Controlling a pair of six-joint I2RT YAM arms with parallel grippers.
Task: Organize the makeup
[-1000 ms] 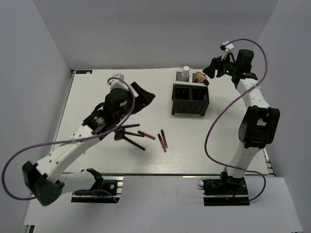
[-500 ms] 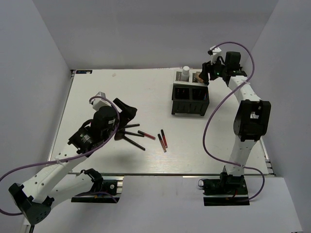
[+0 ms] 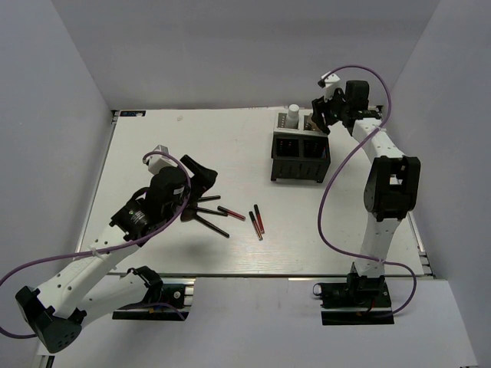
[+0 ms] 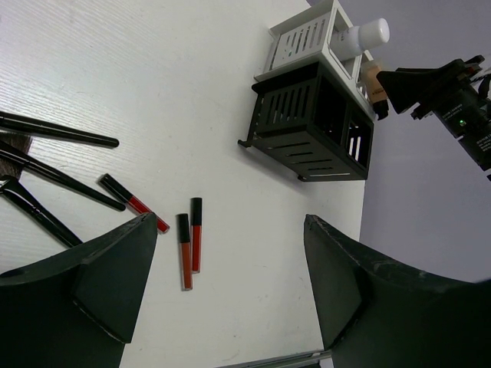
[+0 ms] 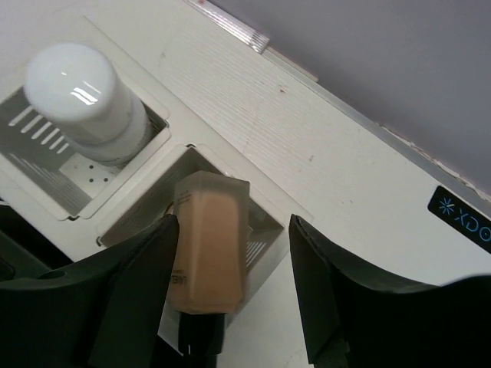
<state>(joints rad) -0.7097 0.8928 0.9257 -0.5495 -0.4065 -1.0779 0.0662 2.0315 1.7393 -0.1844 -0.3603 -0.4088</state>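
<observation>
**Tan bottle at the slotted tray**

From above, thin red-black pencils [image 3: 257, 221] and black brushes [image 3: 205, 215] are seen loose on open table [image 3: 153, 138]. Left wrist: the left gripper [image 4: 230, 226] is spread wide and empty. Right wrist: the right gripper [image 5: 232, 226] is parted, with the blocky tan bottle [image 5: 209, 245] between its fingers and clear of one, over the slotted white tray [image 5: 46, 180].

White table [image 3: 153, 138], pale grey walls [image 3: 230, 46], even light.

Left arm [image 3: 100, 244] stretched forward and high, wrist angled down, left gripper [image 3: 198, 175] spread wide, right arm [image 3: 390, 192] raised upright, forearm reaching far back, right gripper [image 3: 322, 116] tipped downward, fingers [image 5: 146, 291] parted.
</observation>
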